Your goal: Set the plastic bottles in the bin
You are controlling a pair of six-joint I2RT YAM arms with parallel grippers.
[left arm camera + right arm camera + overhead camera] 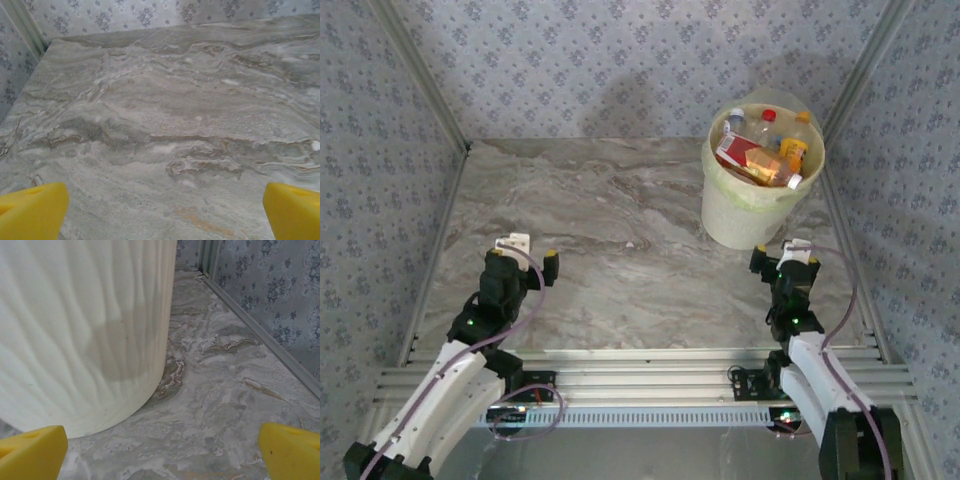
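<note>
The table [610, 240] has a grey, marble-veined top with faint brown streaks, closed in on three sides by floral-patterned panels [620, 60]. The ribbed white bin [745, 215] stands upright on it, near the far right corner.

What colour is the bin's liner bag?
Pale yellow-green plastic liner bag, best seen in top external view.

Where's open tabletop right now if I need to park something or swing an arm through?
Nearly all the table is bare: from the left wall across to the bin, and from both arms out to the back wall. A narrow strip lies between bin and right wall. Only crowding: the bottles heaped inside the bin.
</note>
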